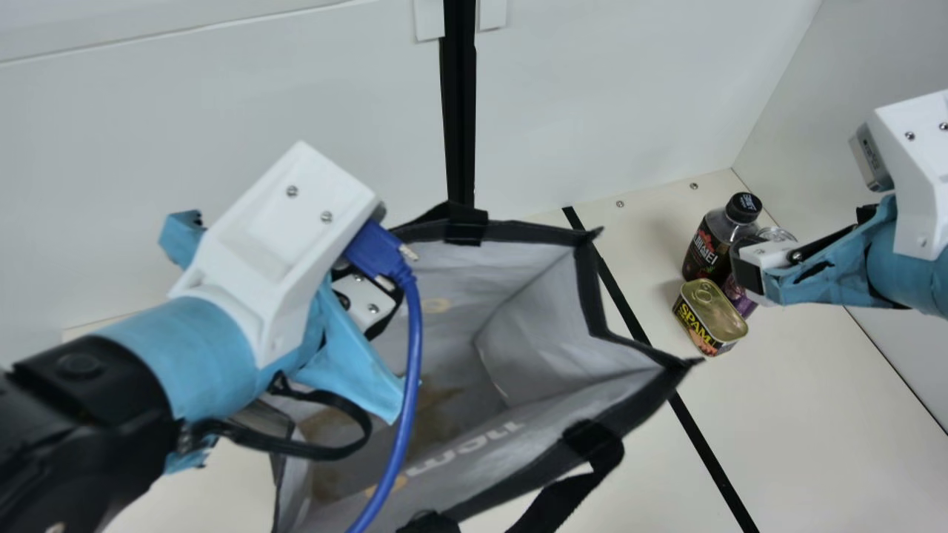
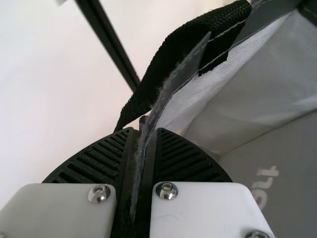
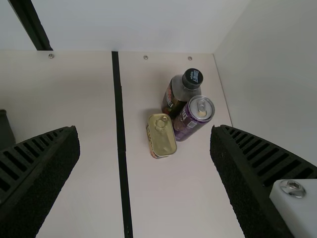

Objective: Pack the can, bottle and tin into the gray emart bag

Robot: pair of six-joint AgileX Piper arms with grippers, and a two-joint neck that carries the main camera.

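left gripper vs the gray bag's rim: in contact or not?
Touching. The left wrist view shows it: the gray bag's rim runs down between the two ribbed fingers of the left gripper, pinched from both sides.

In the main view the right gripper [image 1: 752, 272] is hiding much of the can [image 1: 737, 296], the left arm [image 1: 215, 333] is covering part of the gray emart bag [image 1: 529, 333], and the bottom edge is cutting off the bag's near handle [image 1: 566, 496].
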